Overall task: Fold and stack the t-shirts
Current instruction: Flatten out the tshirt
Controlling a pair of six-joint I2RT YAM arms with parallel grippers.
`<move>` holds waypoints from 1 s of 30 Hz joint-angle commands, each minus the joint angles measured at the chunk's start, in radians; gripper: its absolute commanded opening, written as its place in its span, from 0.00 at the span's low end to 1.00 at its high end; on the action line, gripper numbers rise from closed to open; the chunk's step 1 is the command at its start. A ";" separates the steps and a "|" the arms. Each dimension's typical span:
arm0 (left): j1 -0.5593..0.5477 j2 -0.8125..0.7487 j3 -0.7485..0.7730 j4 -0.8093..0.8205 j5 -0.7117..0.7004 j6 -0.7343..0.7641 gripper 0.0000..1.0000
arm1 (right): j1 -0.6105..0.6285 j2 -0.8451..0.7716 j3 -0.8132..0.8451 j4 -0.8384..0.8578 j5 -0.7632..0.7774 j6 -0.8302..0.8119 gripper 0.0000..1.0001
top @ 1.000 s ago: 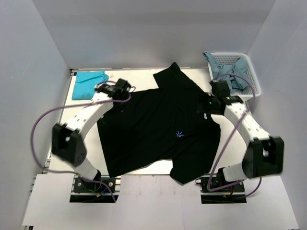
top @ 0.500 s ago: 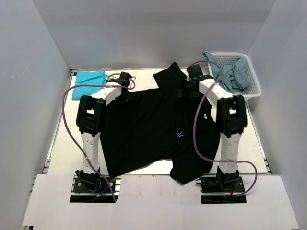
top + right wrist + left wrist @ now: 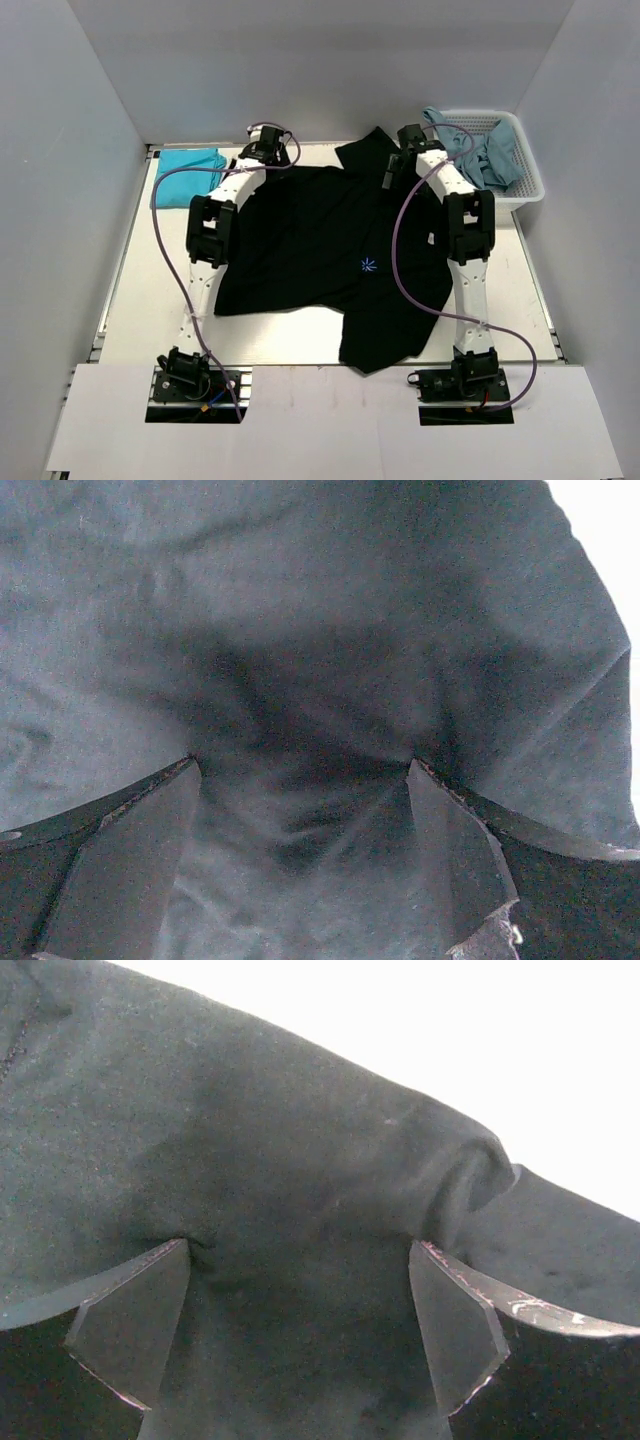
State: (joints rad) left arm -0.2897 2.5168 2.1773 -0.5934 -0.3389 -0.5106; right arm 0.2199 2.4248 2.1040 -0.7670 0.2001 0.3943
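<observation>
Black t-shirt (image 3: 330, 255) spread across mid-table (image 3: 140, 290); teal t-shirt (image 3: 185, 165) at far left; greyish-blue t-shirts (image 3: 480, 150) heaped in white basket (image 3: 532, 178) at far right. Left gripper (image 3: 300, 1340) down on the black cloth's far edge, jaws gaping wide, nothing pinched; right gripper (image 3: 300, 860) likewise. Seemingly the grasp before a first fold; next, pinch both far spots together, lift evenly, draw toward the near edge.

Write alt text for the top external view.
A large black t-shirt lies spread across the white table, with the open left tool and open right tool pressing on its far edge. A folded teal t-shirt sits at the far left corner; a white basket at far right holds greyish-blue shirts.
</observation>
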 commanded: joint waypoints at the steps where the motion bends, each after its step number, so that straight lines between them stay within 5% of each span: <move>1: 0.014 0.098 0.117 0.003 0.104 0.040 1.00 | -0.043 0.088 0.103 -0.115 0.065 0.072 0.90; 7: 0.060 0.113 0.208 0.000 0.155 0.040 1.00 | -0.031 0.051 0.131 0.047 -0.059 -0.116 0.90; 14: 0.090 -0.068 0.158 -0.034 0.196 0.076 1.00 | 0.071 -0.107 0.136 0.081 -0.039 -0.288 0.90; 18: 0.100 -0.313 -0.029 -0.080 0.173 0.090 1.00 | 0.133 -0.280 0.024 0.075 -0.004 -0.276 0.90; 21: 0.100 -0.566 -0.355 -0.138 0.103 0.025 1.00 | 0.179 -0.452 -0.180 0.087 0.031 -0.197 0.90; 30: 0.109 -1.220 -1.147 -0.388 0.072 -0.420 1.00 | 0.245 -0.953 -0.948 -0.023 -0.063 0.052 0.90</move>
State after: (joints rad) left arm -0.1848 1.3586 1.2144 -0.8230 -0.2569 -0.7456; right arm 0.4557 1.5478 1.3479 -0.6781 0.1932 0.3393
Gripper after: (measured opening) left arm 0.997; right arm 0.905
